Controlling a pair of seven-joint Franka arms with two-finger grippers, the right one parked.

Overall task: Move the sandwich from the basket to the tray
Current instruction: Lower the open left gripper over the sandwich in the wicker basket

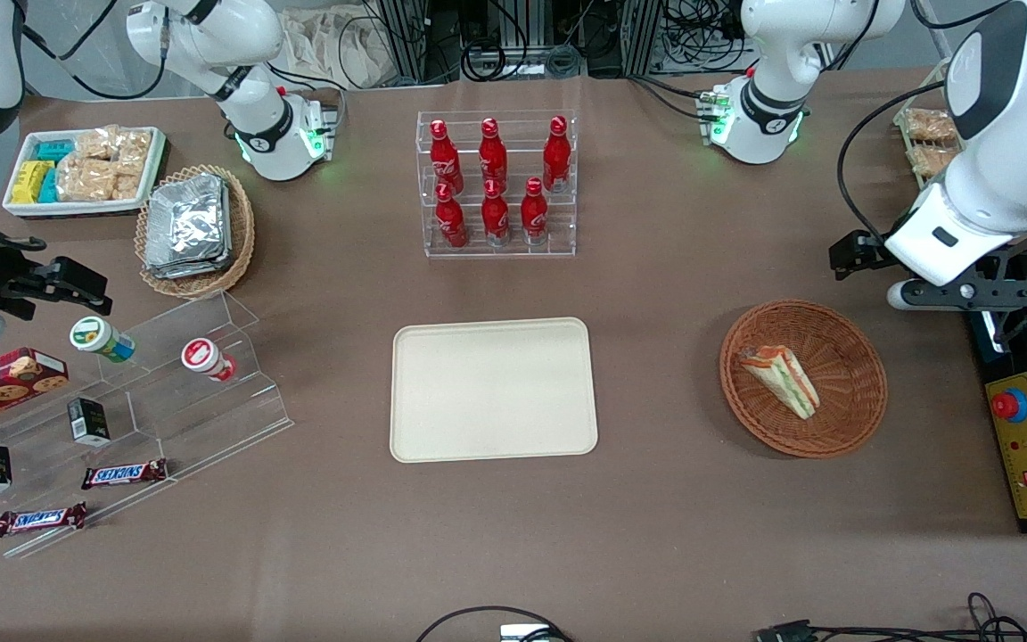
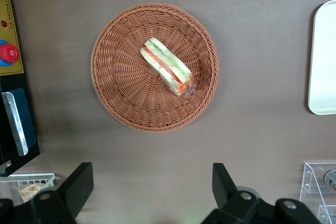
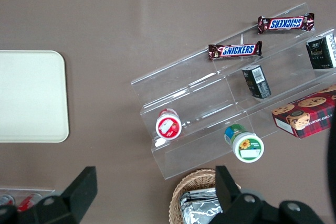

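Sandwich (image 1: 780, 380) lying in the round reddish-brown basket (image 1: 852, 421), toward the working arm's end of the table (image 1: 656, 535). Front view: cream tray (image 1: 492, 389) bare, well apart from the basket, brown table between them. Six red bottles (image 1: 494, 178) upright in a clear rack, farther from the camera than the tray. Two bars reading SNICKERS (image 1: 124, 473) on a clear stepped stand toward the parked arm's end. Gripper (image 1: 861, 252) raised near the basket's rim, farther from the camera than the sandwich.

Left wrist view: sandwich (image 2: 168, 66) on its side, orange-red and green layers showing, alone in the basket (image 2: 121, 93). Black fingers (image 2: 79, 184) spread wide, grasping nothing. Tray edge (image 2: 321, 66) visible.

Right wrist view: SNICKERS (image 3: 234, 50) readable twice; tray (image 3: 31, 95) bare.
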